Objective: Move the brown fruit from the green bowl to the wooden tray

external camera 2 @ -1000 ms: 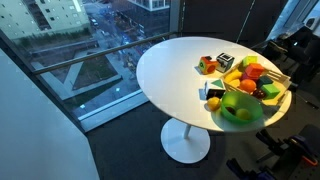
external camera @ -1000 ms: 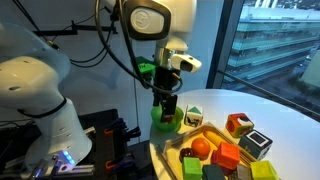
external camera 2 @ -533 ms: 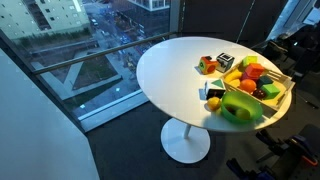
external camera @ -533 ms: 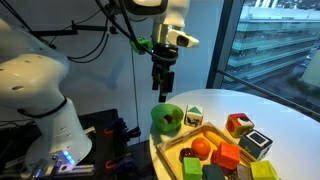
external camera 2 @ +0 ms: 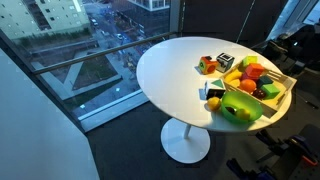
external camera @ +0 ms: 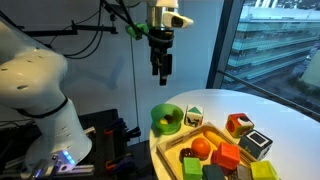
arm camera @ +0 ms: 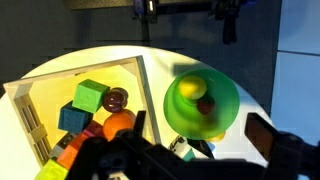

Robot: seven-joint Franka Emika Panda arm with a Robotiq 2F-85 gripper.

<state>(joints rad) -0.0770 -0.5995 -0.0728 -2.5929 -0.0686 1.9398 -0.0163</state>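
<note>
The green bowl stands on the white table's edge, next to the wooden tray. In the wrist view the green bowl holds the small brown fruit beside a yellowish item. My gripper hangs high above the bowl, well clear of it. Its fingers are spread wide with nothing between them. The bowl and the tray also show in an exterior view; the gripper is out of that view.
The tray holds an orange fruit, coloured blocks and a dark round item. More blocks stand on the round white table. The robot base is beside the table and a window behind it.
My gripper has risen higher above the green bowl. The brown fruit stays in the bowl.
</note>
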